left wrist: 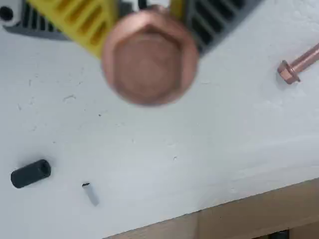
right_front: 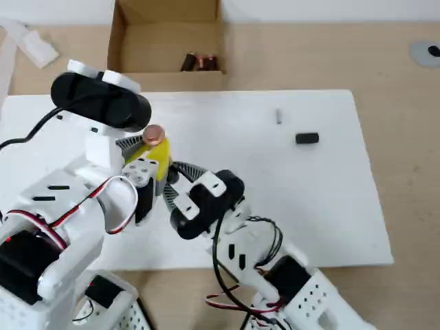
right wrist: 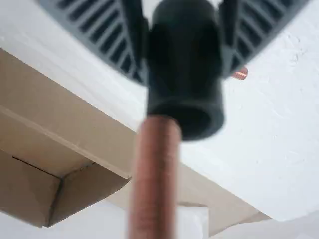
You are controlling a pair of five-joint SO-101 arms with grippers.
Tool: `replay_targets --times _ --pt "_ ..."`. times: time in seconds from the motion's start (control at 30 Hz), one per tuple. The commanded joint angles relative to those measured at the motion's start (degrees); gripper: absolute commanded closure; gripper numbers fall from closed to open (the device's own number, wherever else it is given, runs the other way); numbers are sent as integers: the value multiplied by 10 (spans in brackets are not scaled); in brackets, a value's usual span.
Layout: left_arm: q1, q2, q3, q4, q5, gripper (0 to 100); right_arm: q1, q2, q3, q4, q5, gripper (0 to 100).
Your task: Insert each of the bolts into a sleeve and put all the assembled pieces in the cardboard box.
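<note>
- We see the left gripper (right_front: 155, 146) clenched on a copper bolt (left wrist: 149, 57). It holds the bolt above the white board (right_front: 309, 206), a short way out from the front wall of the cardboard box (right_front: 151, 48).
- The right gripper (right wrist: 182, 20) is just beside it, slightly farther from the box. It grasps a black sleeve (right wrist: 187, 84) with the open mouth turned toward the bolt.
- The bolt's shank meets that mouth. We cannot tell how far in it sits, if at all.
- We judge that each arm holds one part in the air because neither part could be steadied against a push while lying loose on the board. Gripped this way, shank and bore can be lined up.
- Doing this close to the box should keep the carry short once the pair is joined.
- Assembled pieces (right_front: 199, 62) already lie inside the box against its front wall, so we take the task to be partly done.
- A spare sleeve (right_front: 307, 138) and a loose bolt (left wrist: 294, 67) lie on the board outside the box. Presumably they are the next pair.
- A small grey pin (right_front: 278, 115) lies between the spare sleeve and the box.
</note>
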Motion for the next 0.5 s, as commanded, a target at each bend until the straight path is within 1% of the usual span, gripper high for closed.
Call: replay_targets --times 0.0,0.23,0.47 --pt "-19 3 -28 4 -5 991 -7 -9 -3 -25 -4 988" --pt "-18 1 -29 4 -10 991 -7 -9 -3 -25 -4 988" --pt "-2 1 -29 5 -1 991 5 -9 -3 -25 -4 988"
